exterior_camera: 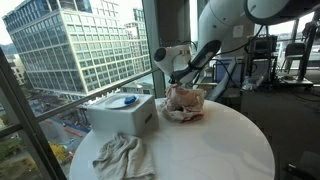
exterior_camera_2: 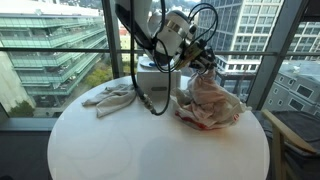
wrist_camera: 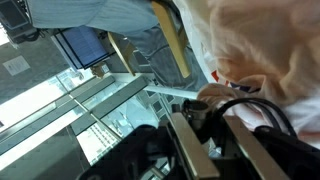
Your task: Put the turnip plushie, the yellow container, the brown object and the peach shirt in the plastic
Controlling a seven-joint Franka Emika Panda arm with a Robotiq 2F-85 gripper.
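Plastic bag (exterior_camera: pixel 186 103) sits crumpled on round white counter (exterior_camera: pixel 235 150), peach fabric (exterior_camera_2: pixel 212 100) showing through it | hand (exterior_camera_2: pixel 203 66) above bag, finger spread and hold cannot be told | pale cloth (exterior_camera_2: pixel 115 98) lies loose, apart from bag | white box (exterior_camera: pixel 122 118) with blue item (exterior_camera: pixel 128 100) on top stands near bag

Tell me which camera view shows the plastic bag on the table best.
In an exterior view the plastic bag shows best: whole and large, with its crumpled folds clear. In an exterior view the bag is smaller, far across the table. The wrist view gives only a blurred pale mass at upper right.
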